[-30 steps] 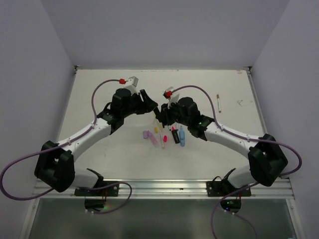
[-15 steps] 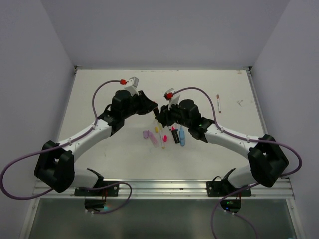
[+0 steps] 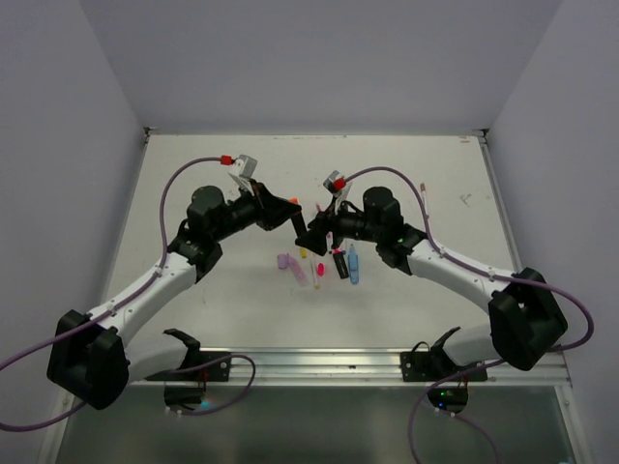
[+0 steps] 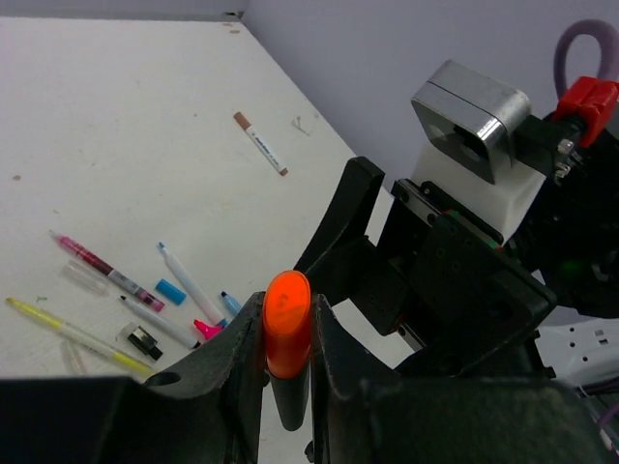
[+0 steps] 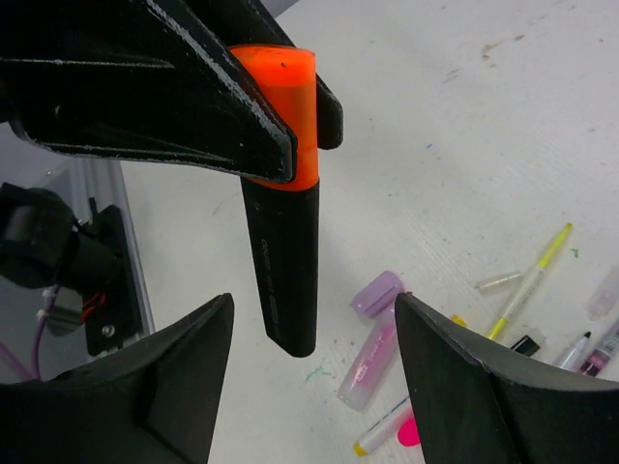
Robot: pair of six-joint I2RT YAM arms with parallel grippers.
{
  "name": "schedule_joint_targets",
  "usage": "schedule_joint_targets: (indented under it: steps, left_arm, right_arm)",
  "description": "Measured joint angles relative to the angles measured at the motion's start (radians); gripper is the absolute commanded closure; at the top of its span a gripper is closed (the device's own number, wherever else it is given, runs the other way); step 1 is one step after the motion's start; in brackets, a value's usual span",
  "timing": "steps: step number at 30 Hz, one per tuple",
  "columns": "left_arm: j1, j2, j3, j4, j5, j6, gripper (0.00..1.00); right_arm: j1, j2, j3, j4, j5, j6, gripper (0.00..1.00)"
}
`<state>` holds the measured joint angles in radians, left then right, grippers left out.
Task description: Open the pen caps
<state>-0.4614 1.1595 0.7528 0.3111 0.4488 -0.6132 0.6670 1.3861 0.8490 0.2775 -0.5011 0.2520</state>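
Your right gripper [image 5: 314, 304] has just sprung wide from its narrow set of a second ago and now stands clear on both sides of the black barrel [image 5: 285, 261]. Your left gripper [image 4: 287, 317] stays clamped on the orange cap [image 5: 287, 97], holding the highlighter above the table [image 3: 435, 164]. Cap and barrel still look joined, so this cap is probably not off yet. The other pens [image 3: 324, 266] lie scattered on the table below.

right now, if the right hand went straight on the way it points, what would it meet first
Probably the highlighter's black barrel, which hangs centred just ahead of the open right hand. The left hand holds it by its orange cap. How near it is remains unclear.
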Motion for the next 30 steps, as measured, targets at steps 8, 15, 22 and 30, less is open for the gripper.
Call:
schedule_joint_targets:
  steps: [8, 15, 22, 30]
  left_arm:
    - [0.024, -0.011, -0.041, 0.115, 0.167, 0.013, 1.00]
    - [0.024, -0.010, -0.077, 0.259, 0.240, -0.023, 1.00]
    - [0.027, -0.006, -0.098, 0.358, 0.277, -0.048, 1.00]
    - [0.027, 0.014, -0.111, 0.430, 0.277, -0.050, 1.00]
  right_arm:
    - [-0.010, 0.000, 0.043, -0.004, -0.194, -0.004, 0.41]
    - [-0.011, 0.012, 0.079, -0.001, -0.272, -0.005, 0.67]
    - [-0.018, 0.035, 0.082, 0.009, -0.321, 0.003, 1.00]
    - [-0.027, 0.036, 0.053, 0.050, -0.348, -0.010, 1.00]
